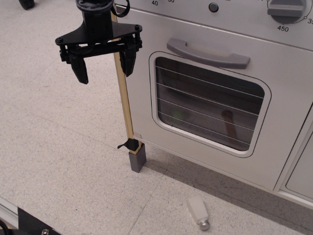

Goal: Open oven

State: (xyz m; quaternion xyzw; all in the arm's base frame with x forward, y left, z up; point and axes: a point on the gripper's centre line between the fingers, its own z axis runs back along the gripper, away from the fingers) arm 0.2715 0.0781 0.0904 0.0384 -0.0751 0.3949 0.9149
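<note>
The large white toy oven (215, 161) fills the right side of the view. Its door is shut, with a grey bar handle (208, 53) above a rounded dark window (208, 105) crossed by wire lines. A grey dial panel (234, 17) with a knob (286, 10) runs along the top. My black gripper (105, 68) hangs open and empty to the left of the oven's front left corner, well left of the handle and about level with it. Its two fingers point down.
A thin wooden post (125, 103) on a grey foot (137, 157) stands at the oven's left corner, just behind my right finger. A small white and grey piece (198, 213) lies on the speckled floor in front. A plain white cabinet door (301, 171) is at far right.
</note>
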